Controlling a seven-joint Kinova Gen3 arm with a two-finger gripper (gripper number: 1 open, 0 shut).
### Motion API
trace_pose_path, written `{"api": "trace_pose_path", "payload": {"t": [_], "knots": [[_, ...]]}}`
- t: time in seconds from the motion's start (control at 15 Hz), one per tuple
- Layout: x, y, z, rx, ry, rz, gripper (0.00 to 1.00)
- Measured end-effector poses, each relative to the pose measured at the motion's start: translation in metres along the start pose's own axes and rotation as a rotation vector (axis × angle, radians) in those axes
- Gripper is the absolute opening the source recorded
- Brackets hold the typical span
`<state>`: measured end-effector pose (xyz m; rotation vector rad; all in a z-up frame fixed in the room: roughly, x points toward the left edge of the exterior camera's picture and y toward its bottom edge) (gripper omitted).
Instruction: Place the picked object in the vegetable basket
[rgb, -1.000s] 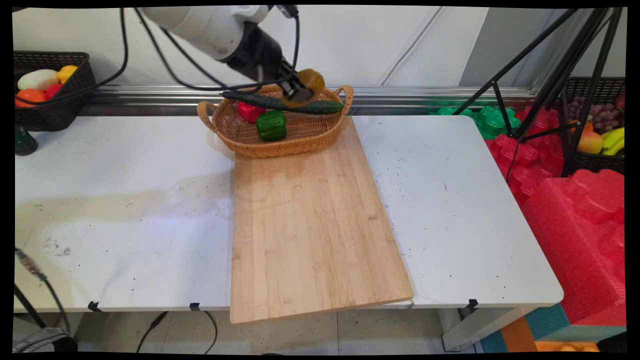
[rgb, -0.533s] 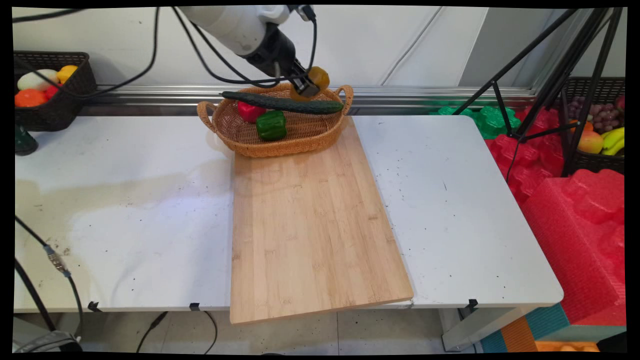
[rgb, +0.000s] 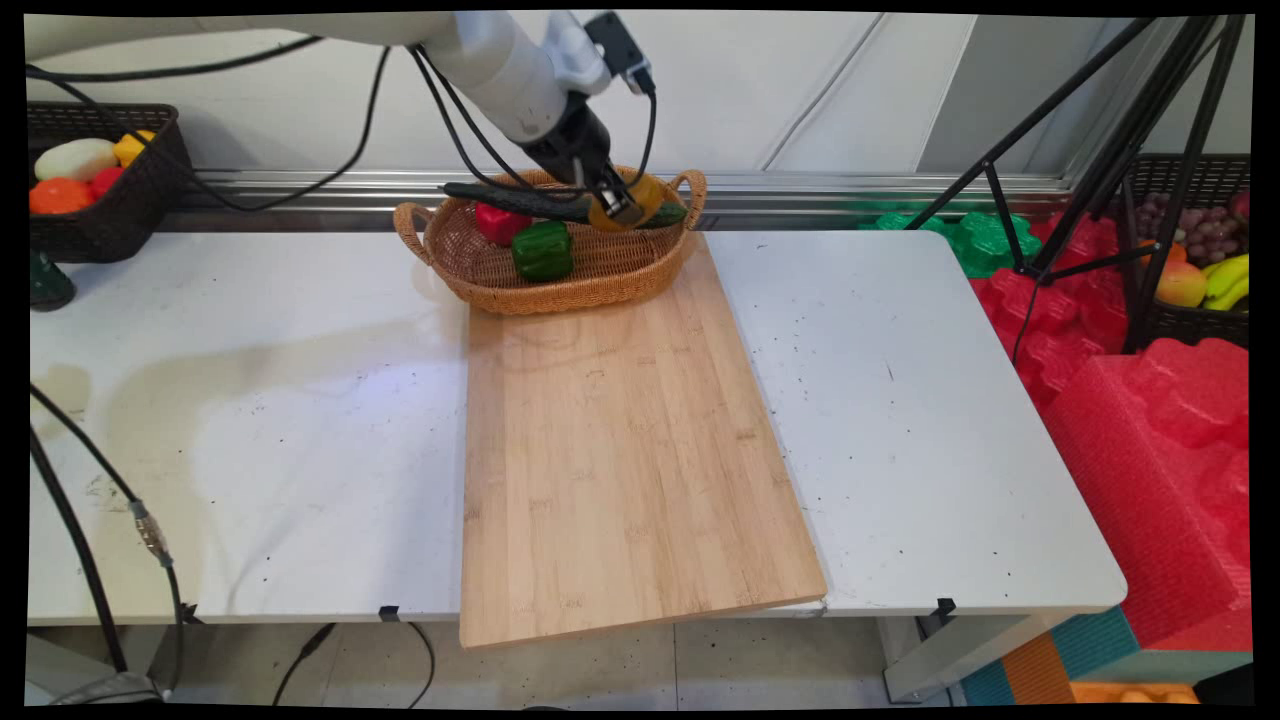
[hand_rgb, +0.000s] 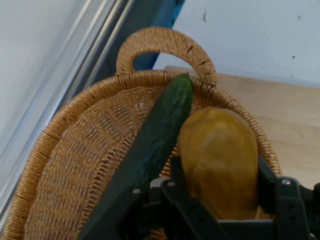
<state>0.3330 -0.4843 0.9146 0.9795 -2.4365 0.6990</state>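
Two black fingers of the gripper are clamped on a yellow mango-like fruit, one on each flank of it, and in the hand view the fruit fills the gap between them from the linkage upward. In the main view the gripper sits at about 12 o'clock of the table, low over the right part of a wicker basket, with the fruit poking out at the gripper's 3 o'clock side, inside the basket's rim and close to its right handle. A long dark green cucumber lies across the basket's far rim, running from 9 o'clock to 3 o'clock, and the gripper crosses in front of its right part; in the hand view the cucumber lies just beside the fruit on its left, though I cannot tell whether the two touch. Inside the basket, toward 9 o'clock of the gripper, sit a red pepper and a green pepper, side by side. The basket's near edge overlaps the far end of a wooden cutting board, which stretches toward 6 o'clock and overhangs the table's near edge. At 10 o'clock a dark basket holds assorted fruit.
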Motion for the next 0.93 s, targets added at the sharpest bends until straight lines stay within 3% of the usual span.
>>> {"api": "trace_pose_path", "payload": {"t": [0.6,0.67,0.93], "knots": [[-0.009,-0.011,0.050,-0.049,-0.074,0.015,0.00],[-0.010,-0.011,0.053,-0.052,-0.077,0.016,1.00],[-0.010,-0.013,0.057,-0.060,-0.073,0.016,1.00]]}}
